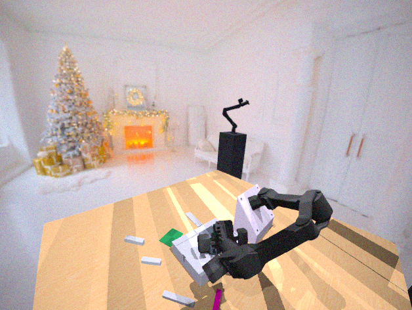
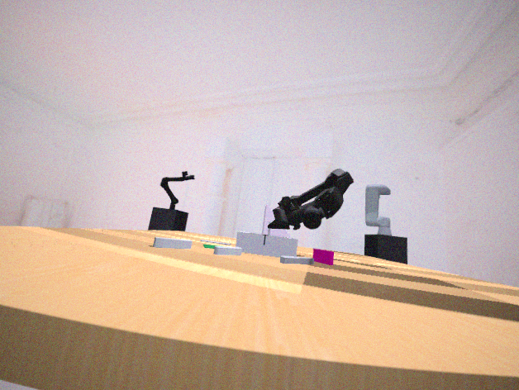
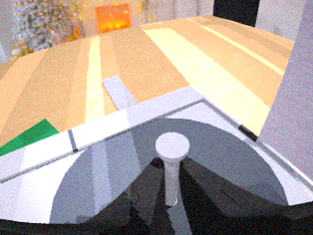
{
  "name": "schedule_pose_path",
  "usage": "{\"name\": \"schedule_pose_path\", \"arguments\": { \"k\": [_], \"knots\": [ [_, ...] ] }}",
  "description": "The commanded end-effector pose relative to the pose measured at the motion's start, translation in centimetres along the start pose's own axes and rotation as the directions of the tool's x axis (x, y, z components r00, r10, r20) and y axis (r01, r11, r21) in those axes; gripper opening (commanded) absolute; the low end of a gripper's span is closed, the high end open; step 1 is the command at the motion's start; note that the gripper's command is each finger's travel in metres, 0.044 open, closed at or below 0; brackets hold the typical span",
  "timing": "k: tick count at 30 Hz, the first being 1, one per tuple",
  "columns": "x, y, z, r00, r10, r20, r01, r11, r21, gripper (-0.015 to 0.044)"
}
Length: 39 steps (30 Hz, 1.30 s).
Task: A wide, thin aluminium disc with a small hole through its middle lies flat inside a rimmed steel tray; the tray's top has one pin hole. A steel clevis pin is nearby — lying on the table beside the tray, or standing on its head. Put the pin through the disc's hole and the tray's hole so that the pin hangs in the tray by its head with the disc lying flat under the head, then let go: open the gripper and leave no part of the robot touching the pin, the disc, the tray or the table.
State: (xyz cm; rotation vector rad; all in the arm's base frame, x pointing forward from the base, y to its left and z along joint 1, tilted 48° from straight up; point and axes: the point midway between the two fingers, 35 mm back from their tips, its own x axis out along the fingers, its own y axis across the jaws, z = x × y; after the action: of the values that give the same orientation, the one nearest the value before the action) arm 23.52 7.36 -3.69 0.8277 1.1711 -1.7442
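Gripper (image 1: 205, 255) (image 2: 274, 227) (image 3: 169, 164) pinching the pin (image 3: 171, 145), green square (image 1: 170, 237) (image 2: 209, 246) (image 3: 31, 135) beside the tray (image 1: 189, 266) (image 2: 251, 244) (image 3: 112, 119)

The robot's arm (image 1: 283, 245) (image 2: 312, 195) is matte black from end to end, built of chunky, angular links with faceted, bevelled edges and thick rounded joints. Its gripper (image 3: 169, 164) is equally black, with dark fingers that narrow toward their tips and smooth, sloping sides that catch a faint grey sheen.
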Motion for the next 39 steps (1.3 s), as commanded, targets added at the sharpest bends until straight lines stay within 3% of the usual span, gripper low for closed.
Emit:
{"name": "schedule_pose_path", "arguments": {
  "k": [1,39],
  "knots": [
    [0.20,0.03,-0.23,1.000,-0.003,-0.005,0.003,1.000,0.004,0.0000],
    [0.13,0.15,0.01,1.000,-0.004,0.004,0.004,1.000,0.003,0.0000]
  ]
}}
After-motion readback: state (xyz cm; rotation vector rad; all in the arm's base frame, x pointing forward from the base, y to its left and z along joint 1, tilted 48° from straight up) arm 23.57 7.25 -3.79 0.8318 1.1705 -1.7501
